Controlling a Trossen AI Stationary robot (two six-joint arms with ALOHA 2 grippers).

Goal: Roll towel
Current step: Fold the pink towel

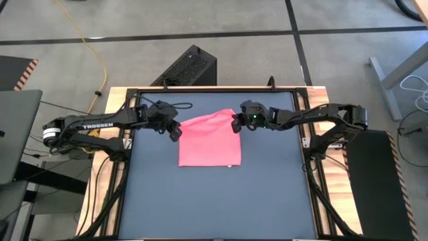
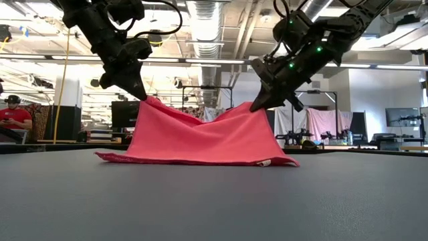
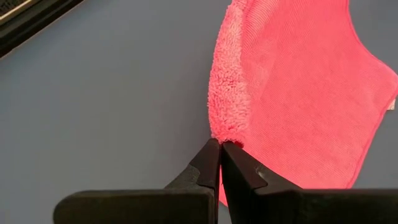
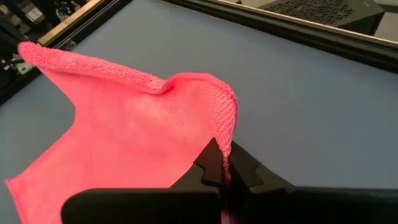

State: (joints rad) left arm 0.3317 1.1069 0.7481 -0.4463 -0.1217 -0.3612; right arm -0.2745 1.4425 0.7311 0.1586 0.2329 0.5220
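1. One bright pink towel lies on the dark grey desk, in the far half of the desk and about midway between its left and right edges.
2. Two dark arms meet over it. The left gripper is pinched tight on the towel's far left corner, and the right gripper is pinched tight on its far right corner.
3. Both far corners are lifted off the desk. The cloth sags between them, while its near edge rests flat on the surface.
4. A small white tag shows at the towel's near right corner.
5. The pinched cloth itself is hidden between each gripper's fingers.
6. One person sits in the room beyond the desk's left side, partly cut off.
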